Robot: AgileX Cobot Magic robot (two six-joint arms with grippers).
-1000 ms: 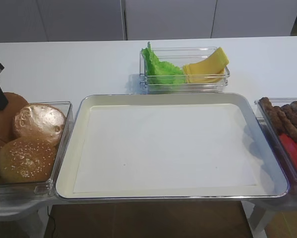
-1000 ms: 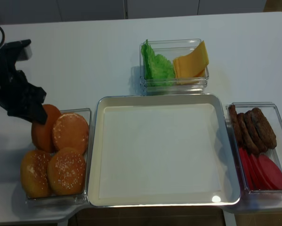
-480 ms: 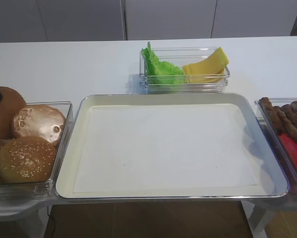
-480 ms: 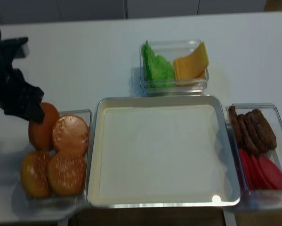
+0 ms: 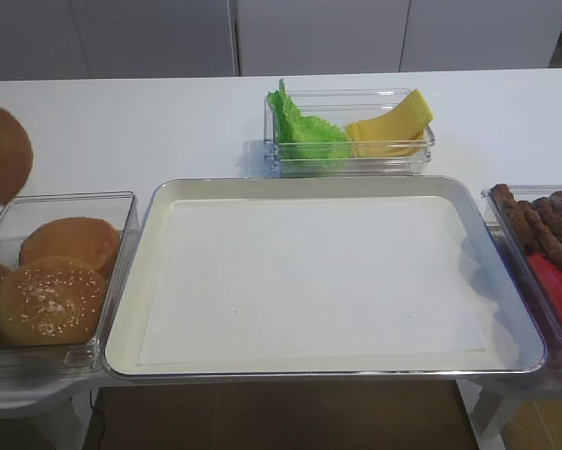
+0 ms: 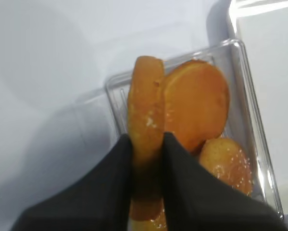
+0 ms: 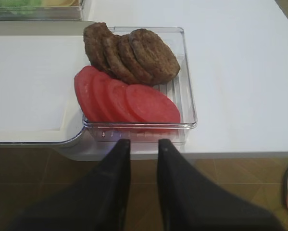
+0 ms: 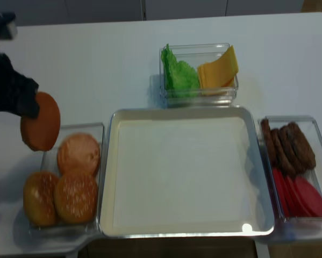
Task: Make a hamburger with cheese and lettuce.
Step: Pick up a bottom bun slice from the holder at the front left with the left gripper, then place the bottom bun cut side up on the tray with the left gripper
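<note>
The first step is in hand: a bun half (image 6: 144, 125) is gripped on edge between the closed jaws of the left gripper (image 6: 146, 159) and is held clear above the bun box (image 5: 112, 202), at its far left corner. In the left wrist view the half is seen edge-on, clamped across its thickness, with the fingers (image 6: 117, 168) pressed against both faces. Whether the pale cut face is turned toward the tray cannot be told from these views; only a brown face is shown.

The next move is judged to call for a carry rightward over the box wall to the tray (image 5: 149, 216), a turn of the wrist so the half lies flat, and a low release near the middle. Care is needed so the remaining buns (image 5: 51, 300) are not knocked.

The tray is bare, so nothing of the hamburger has been laid down yet. The lettuce (image 5: 299, 131) and cheese (image 5: 393, 127) are kept in one clear box beyond the tray's far edge, well apart from the left gripper.

The right gripper (image 7: 144, 149) is parked just in front of the box of patties (image 7: 131, 53) and tomato (image 7: 124, 98), its jaws narrow and nothing between them.
</note>
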